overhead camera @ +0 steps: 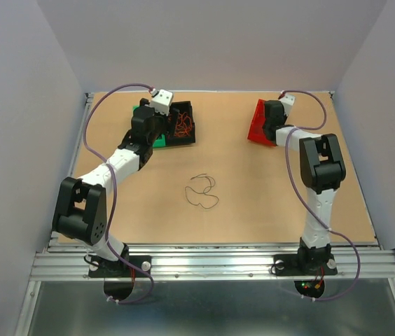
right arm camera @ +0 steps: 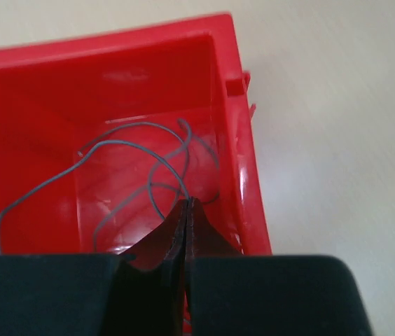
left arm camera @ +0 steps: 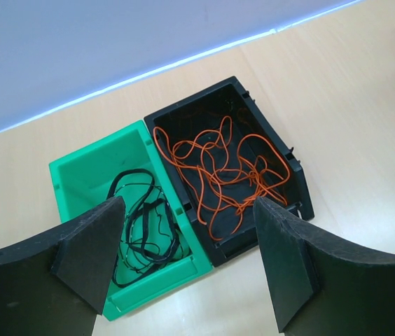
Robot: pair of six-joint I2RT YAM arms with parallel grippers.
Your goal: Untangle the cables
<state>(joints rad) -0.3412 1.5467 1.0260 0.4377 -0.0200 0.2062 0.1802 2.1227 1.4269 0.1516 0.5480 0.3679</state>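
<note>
Currently the left gripper (left arm camera: 189, 204) hangs, jaws wide apart, above a green bin (left arm camera: 78, 175) of black cables (left arm camera: 141, 224) and a black bin (left arm camera: 253, 112) of orange cables (left arm camera: 215, 183). The right gripper (right arm camera: 187, 203), jaws pressed together, sits in a red bin (right arm camera: 113, 49) by a grey cable (right arm camera: 138, 124); a dark cable (overhead camera: 203, 190) lies loose on the table (overhead camera: 274, 196)

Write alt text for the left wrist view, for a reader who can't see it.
The open left gripper hangs above two plastic bins set side by side on a tan table. The black bin holds a loose tangle of orange cables; the green bin holds black cables.
</note>
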